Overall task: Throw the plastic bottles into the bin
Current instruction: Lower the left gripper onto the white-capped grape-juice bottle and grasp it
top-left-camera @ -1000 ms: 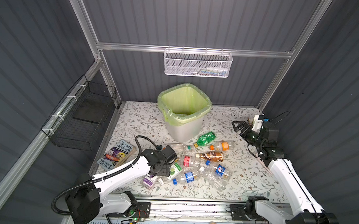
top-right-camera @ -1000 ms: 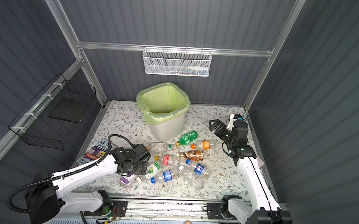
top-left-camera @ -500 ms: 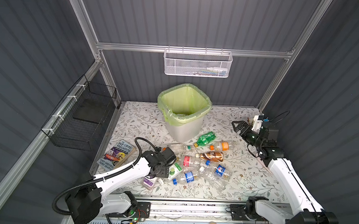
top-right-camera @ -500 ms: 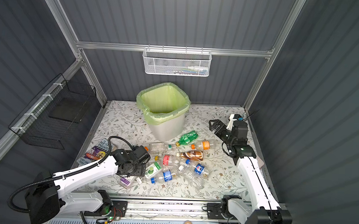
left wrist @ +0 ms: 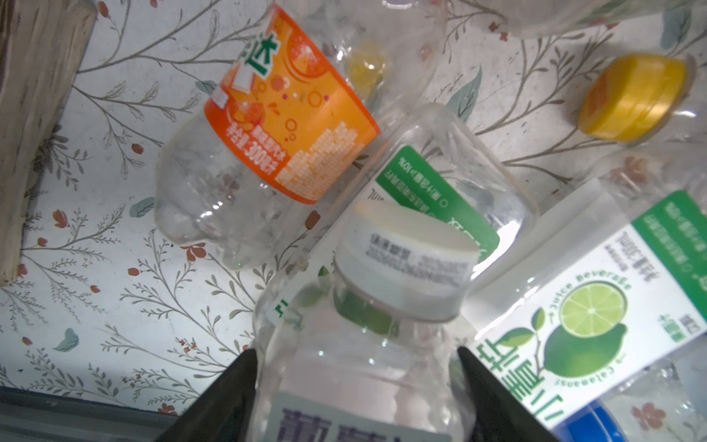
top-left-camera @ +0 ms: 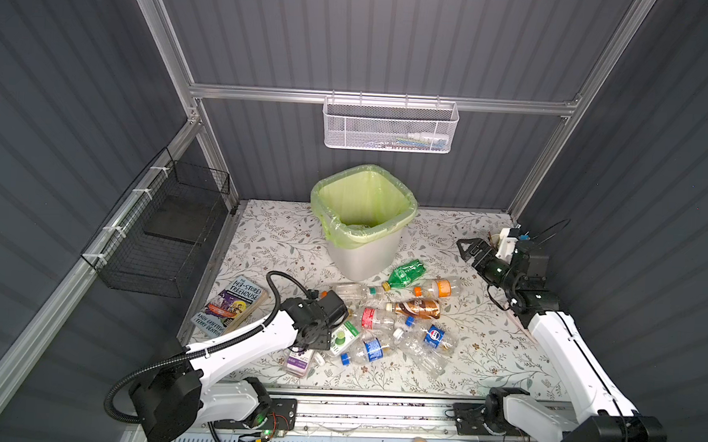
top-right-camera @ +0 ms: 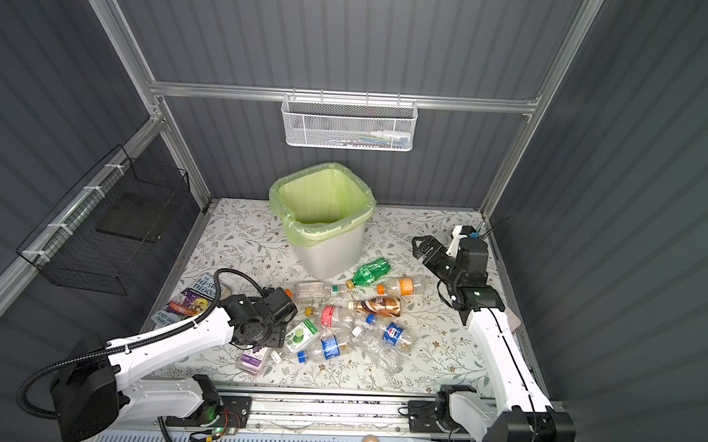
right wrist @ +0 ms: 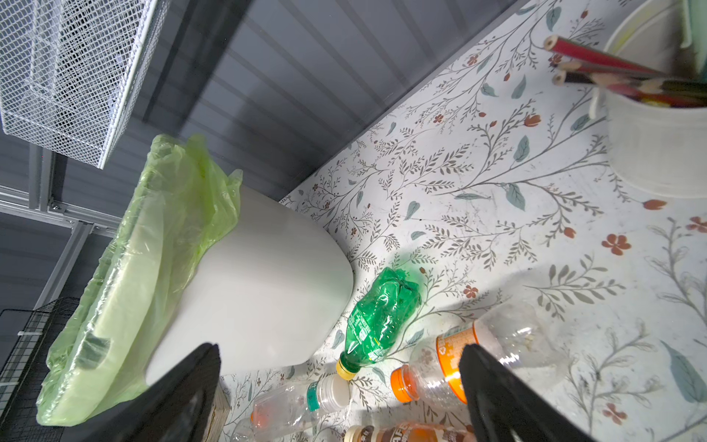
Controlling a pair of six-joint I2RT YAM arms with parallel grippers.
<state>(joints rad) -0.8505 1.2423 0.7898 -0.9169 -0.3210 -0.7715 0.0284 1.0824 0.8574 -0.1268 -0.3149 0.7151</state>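
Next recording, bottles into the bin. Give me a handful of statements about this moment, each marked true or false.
1. The green bottle lies on the table beside the bin. True.
2. The right tool holds a bottle. False: its jaws stand open and empty.
3. The fingers of the left tool flank the white-capped, purple-labelled bottle. True.
4. The book sits in the black wire basket. False: it lies on the table, beside the left arm.
5. The bin lies tipped over. False: it stands upright.
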